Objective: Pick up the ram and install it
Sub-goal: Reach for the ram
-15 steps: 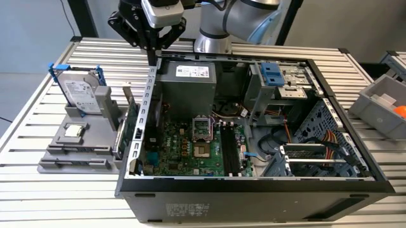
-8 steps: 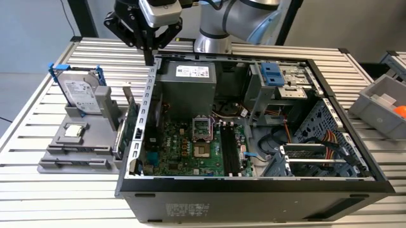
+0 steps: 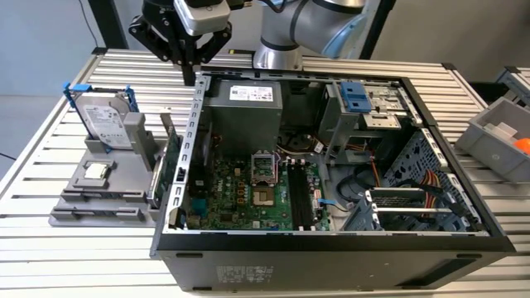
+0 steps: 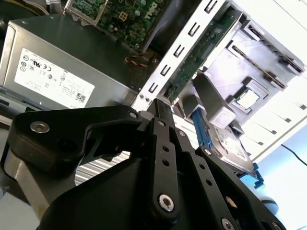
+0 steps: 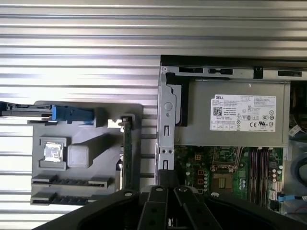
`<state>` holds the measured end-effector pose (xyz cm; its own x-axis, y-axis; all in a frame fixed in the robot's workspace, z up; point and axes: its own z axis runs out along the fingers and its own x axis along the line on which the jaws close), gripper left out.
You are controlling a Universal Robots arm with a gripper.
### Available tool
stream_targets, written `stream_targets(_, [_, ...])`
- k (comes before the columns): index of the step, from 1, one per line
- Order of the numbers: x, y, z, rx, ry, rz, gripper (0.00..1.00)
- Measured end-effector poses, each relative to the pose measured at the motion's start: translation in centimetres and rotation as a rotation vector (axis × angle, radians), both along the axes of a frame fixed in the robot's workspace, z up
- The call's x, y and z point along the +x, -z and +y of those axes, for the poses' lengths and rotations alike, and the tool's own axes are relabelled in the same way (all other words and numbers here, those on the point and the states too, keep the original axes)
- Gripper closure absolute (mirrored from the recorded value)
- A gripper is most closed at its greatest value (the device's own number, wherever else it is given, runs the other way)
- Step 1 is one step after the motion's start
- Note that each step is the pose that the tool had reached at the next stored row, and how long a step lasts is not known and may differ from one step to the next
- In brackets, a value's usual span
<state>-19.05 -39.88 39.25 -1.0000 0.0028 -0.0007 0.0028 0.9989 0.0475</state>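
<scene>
The ram [image 3: 165, 156] is a thin stick standing on its long edge in a low slot at the front of a grey holder [image 3: 99, 202], which stands beside the open computer case's outer wall. In the wrist views the ram [image 5: 127, 153] [image 4: 200, 55] appears edge-on. My gripper [image 3: 188, 73] hangs above the case's back corner, higher than the ram and farther back, apart from it. Its black fingers [image 4: 160, 109] are shut together with nothing between them. The motherboard's dark memory slots [image 3: 300, 194] lie inside the case.
The holder also carries an upright silver hard drive [image 3: 108, 121] in a blue-trimmed frame and a small square processor chip [image 3: 98, 171]. A grey power supply [image 5: 235, 117] fills the case's back left corner. A grey bin [image 3: 495, 139] stands at the exterior view's right.
</scene>
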Motion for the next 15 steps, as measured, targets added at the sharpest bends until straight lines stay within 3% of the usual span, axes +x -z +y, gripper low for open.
stream_targets(15, [-1.42,0.0,0.0,-0.0001,-0.005,0.0001,1.0])
